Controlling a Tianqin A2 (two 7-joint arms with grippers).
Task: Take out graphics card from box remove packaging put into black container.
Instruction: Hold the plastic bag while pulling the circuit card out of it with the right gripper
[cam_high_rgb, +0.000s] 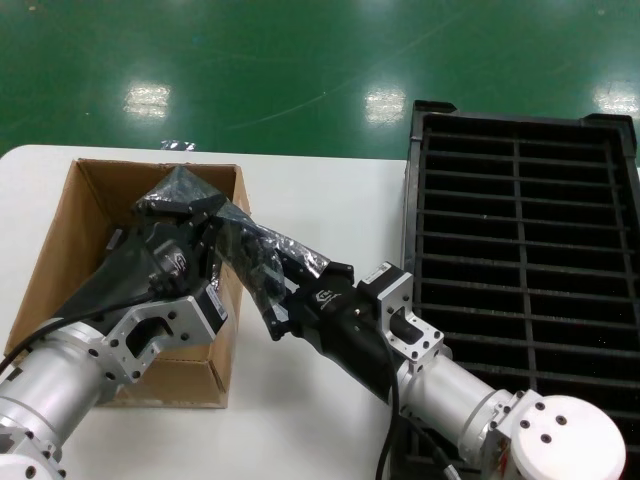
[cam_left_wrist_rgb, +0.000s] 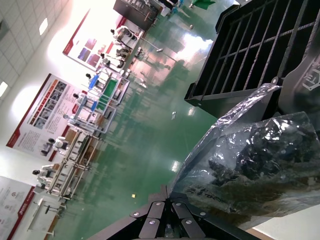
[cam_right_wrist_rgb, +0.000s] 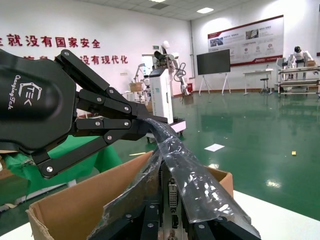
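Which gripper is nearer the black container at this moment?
Right. The right gripper is held above the white table between the box and the black container, gripping the graphics card inside the packaging. The left gripper is farther off, over the box, shut on the same packaging.

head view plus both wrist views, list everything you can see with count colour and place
cardboard box: one, brown, open top, on the table's left part
plastic bag: one, shiny grey, crinkled, held up over the box's right wall between the two claws
graphics card: one, dark with a silver end bracket, seen in the right wrist view inside the bag
slotted tray: one, black, two columns of long slots, on the right
table: one, white
floor: green, beyond the table
left claw: one, black, over the box, shut on the plastic bag's top end
right claw: one, black, right of the box, shut on the graphics card inside the bag
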